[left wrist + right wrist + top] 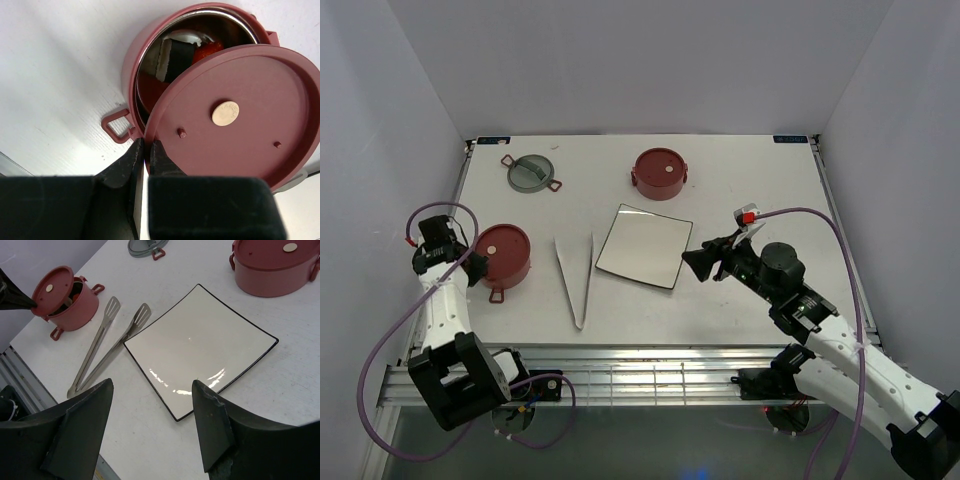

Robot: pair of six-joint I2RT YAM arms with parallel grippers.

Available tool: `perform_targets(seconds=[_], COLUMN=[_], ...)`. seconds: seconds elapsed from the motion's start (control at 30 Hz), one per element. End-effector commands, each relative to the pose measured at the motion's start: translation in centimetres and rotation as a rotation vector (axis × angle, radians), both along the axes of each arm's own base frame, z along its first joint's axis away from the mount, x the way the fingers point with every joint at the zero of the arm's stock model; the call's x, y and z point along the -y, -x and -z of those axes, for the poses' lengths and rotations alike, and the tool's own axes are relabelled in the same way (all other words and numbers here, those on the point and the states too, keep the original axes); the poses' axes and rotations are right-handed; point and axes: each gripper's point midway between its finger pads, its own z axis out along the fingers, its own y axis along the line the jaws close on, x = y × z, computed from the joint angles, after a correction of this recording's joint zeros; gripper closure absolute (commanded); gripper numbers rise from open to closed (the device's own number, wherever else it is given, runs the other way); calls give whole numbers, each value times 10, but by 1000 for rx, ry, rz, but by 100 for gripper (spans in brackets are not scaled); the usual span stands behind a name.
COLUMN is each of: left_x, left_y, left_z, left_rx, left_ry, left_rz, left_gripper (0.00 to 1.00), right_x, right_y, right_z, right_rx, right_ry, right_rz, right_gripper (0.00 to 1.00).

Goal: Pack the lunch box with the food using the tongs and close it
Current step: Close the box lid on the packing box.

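a white table (760,190) is filling the middle of the top view, and close up its painted surface is showing a faint wood grain. 3 plain pale walls are closing it in: the back wall (640,60) is rising behind the far edge, while the left wall (380,120) and the right wall (905,120) are slanting along the sides. 2 small blue labels (492,140) are sitting at the far corners. a ribbed aluminium rail (640,375) is running along the near edge, and below it a dim grey-green surface (650,445) is showing. soft, even light is casting only faint shadows.
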Motion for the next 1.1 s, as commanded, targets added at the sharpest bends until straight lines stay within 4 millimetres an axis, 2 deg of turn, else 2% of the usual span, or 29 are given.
perform_targets(seconds=[0.0,0.07,0.17,0.43,0.47,0.5,0.57,0.7,0.87,1.0,1.07], left_x=[0,-4,-18,-29,-30,-31,-33,-34,-26,-29,-31], left_y=[-12,-10,-6,-26,-29,-30,-31,-28,-34,-28,-25], left_z=[-3,3,-5,-21,-25,-24,-25,-18,-3,14,19], left_rx=[38,0,-6,59,68,61,56,21,23,-41,-59], left_ry=[10,1,-68,-132,-138,-138,-143,-136,-85,-84,-85], left_rz=[27,23,-27,18,20,22,24,12,50,34,27], left_gripper=[100,100,99,97,96,91,90,91,82,79,74], right_x=[5,6,5,2,2,2,3,3,4,4,4], right_y=[-3,-3,-4,-7,-7,-7,-7,-7,-5,-4,-4], right_z=[-37,-37,-36,-30,-30,-30,-29,-31,-34,-36,-35], right_rx=[96,99,97,73,75,74,75,78,89,95,92], right_ry=[-44,-45,-43,-23,-23,-22,-23,-25,-35,-40,-39], right_rz=[27,32,30,30,28,28,31,31,27,27,25], right_gripper=[30,30,29,29,29,29,29,29,29,29,29])
